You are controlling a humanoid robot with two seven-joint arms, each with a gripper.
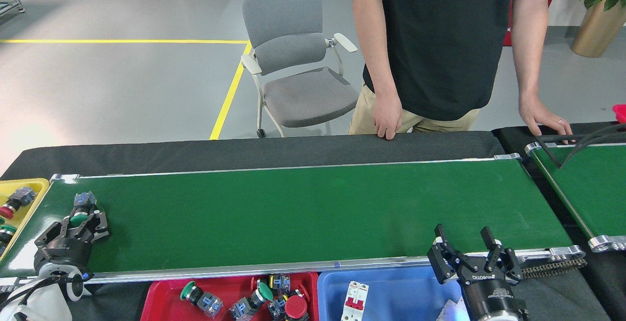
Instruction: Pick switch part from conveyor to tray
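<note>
Since the switch part (81, 209) is a small rigid plastic push-button unit, I judge it light, stiff and a little slick on its domed cap; best hold is across the squarer contact block. It lies near the left end of the conveyor (303, 208), green cap toward me, blue-grey block behind. My left gripper (85, 223) has its fingers narrowed around the cap; contact I cannot confirm. My right gripper (464, 247) stands wide, holding nothing, at the conveyor's near rail. The red tray (161, 296) sits below that rail.
</note>
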